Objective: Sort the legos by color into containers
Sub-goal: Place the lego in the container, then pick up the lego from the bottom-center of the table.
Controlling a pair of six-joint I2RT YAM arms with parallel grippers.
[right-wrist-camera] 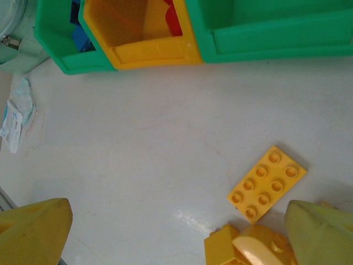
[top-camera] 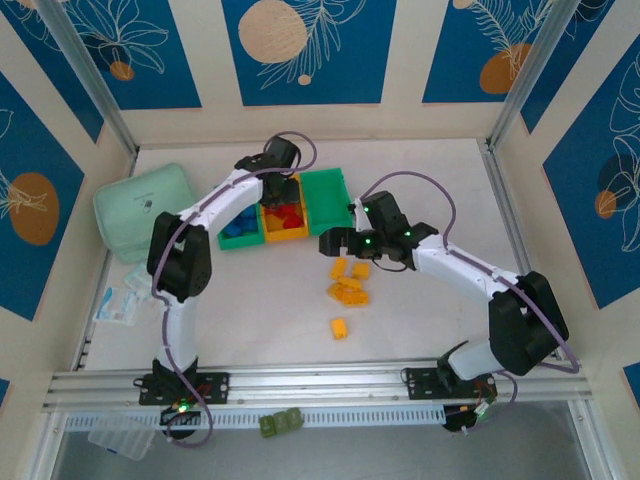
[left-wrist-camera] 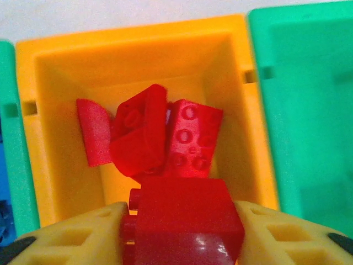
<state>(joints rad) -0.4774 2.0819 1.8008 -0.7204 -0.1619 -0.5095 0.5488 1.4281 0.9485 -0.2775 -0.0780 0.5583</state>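
Observation:
My left gripper (left-wrist-camera: 182,234) hangs over the orange container (left-wrist-camera: 55,138), opening, with a red lego (left-wrist-camera: 185,221) between its yellow fingers. Several red legos (left-wrist-camera: 165,138) lie inside that bin. From above, the left gripper (top-camera: 283,192) sits over the orange container (top-camera: 284,232), between the green container with blue legos (top-camera: 240,230) and the other green container (top-camera: 326,190). My right gripper (top-camera: 335,243) stands open above the table; nothing lies between its fingertips (right-wrist-camera: 38,229). A flat yellow lego (right-wrist-camera: 267,184) and other yellow legos (right-wrist-camera: 248,248) lie by its right finger. Yellow legos (top-camera: 348,290) are scattered mid-table.
A mint-green pouch (top-camera: 145,210) lies at the back left, with a crumpled wrapper (top-camera: 120,300) in front of it. An olive-green blocky piece (top-camera: 280,423) and a clear plastic tray (top-camera: 125,435) sit below the front rail. One yellow lego (top-camera: 340,328) lies apart, nearer the front.

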